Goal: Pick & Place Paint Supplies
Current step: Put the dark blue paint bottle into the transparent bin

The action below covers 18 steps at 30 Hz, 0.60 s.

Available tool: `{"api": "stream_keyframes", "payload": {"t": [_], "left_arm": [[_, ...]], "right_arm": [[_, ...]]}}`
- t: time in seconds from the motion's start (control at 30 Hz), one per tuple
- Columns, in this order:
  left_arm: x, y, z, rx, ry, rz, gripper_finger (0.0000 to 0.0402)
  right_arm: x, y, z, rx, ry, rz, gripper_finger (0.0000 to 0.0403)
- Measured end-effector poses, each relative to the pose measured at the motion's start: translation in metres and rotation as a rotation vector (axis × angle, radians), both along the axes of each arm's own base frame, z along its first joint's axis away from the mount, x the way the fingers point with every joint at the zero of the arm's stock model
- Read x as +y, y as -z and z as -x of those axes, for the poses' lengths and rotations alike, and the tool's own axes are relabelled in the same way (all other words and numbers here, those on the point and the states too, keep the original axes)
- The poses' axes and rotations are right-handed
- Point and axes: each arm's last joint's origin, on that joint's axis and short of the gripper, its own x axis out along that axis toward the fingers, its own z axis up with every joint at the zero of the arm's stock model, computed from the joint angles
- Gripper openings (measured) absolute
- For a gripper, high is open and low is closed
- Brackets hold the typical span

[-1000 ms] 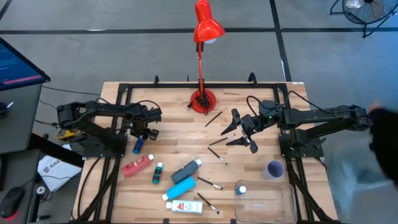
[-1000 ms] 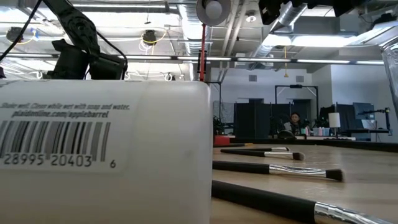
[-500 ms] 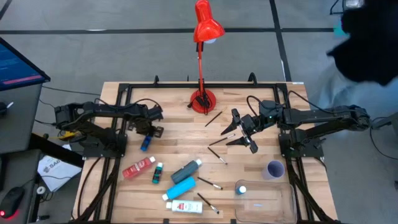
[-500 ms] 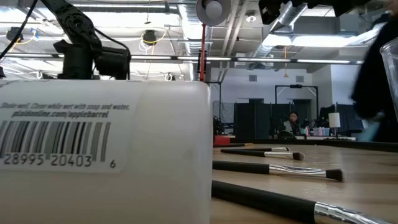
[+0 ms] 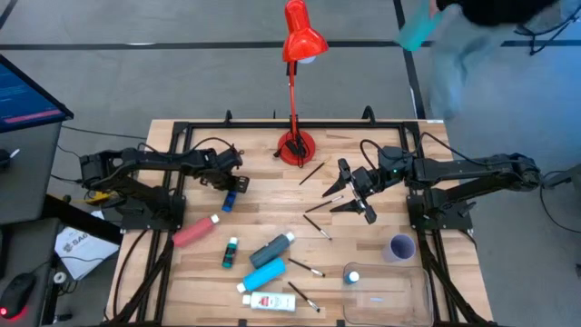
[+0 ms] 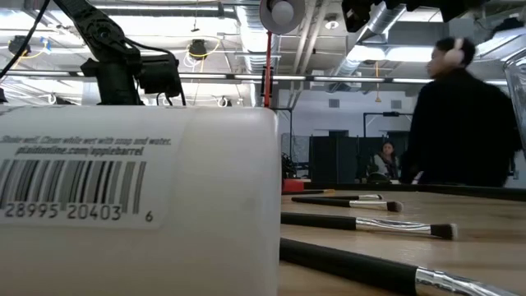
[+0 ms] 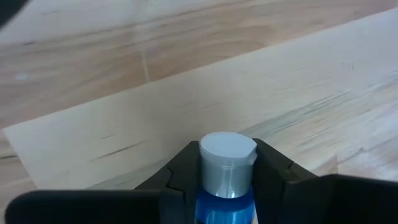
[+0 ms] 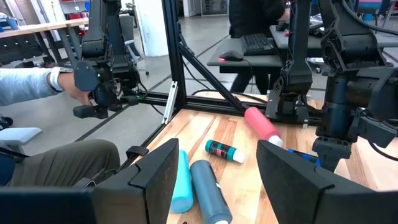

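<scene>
Shifted mostly to the right, the blue paint bottle [image 5: 231, 196] is still down at the worktop, between my left gripper's fingers. So lifting and placing remain. My right gripper [image 5: 349, 192] waits mid-worktop, fingers spread, over the paintbrushes [image 5: 320, 202].

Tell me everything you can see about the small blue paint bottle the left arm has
The blue paint bottle is small, glossy, plastic-looking, with a pale grey-white round cap. The left gripper clamps it, one dark finger on each side just below the cap. From above it shows as a short blue shape at the gripper's tip, over the wooden table near the red lamp base.
</scene>
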Motion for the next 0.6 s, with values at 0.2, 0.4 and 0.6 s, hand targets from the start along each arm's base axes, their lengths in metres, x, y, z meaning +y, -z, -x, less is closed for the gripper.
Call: {"api": "stream_keyframes", "payload": {"t": [0.2, 0.4, 0.6], "left_arm": [[0.0004, 0.0001, 0.0003, 0.011, -0.010, -0.021, 0.0085], [0.0002, 0.0002, 0.0009, 0.017, -0.006, -0.019, 0.0121], [0.0003, 0.0002, 0.0008, 0.020, 0.016, -0.028, 0.0193]], "right_arm": [[0.0000, 0.0000, 0.0000, 0.000, 0.000, 0.001, 0.0209], [0.0000, 0.0000, 0.0000, 0.000, 0.000, 0.001, 0.0209], [0.0000, 0.0000, 0.0000, 0.000, 0.000, 0.001, 0.0209]]}}
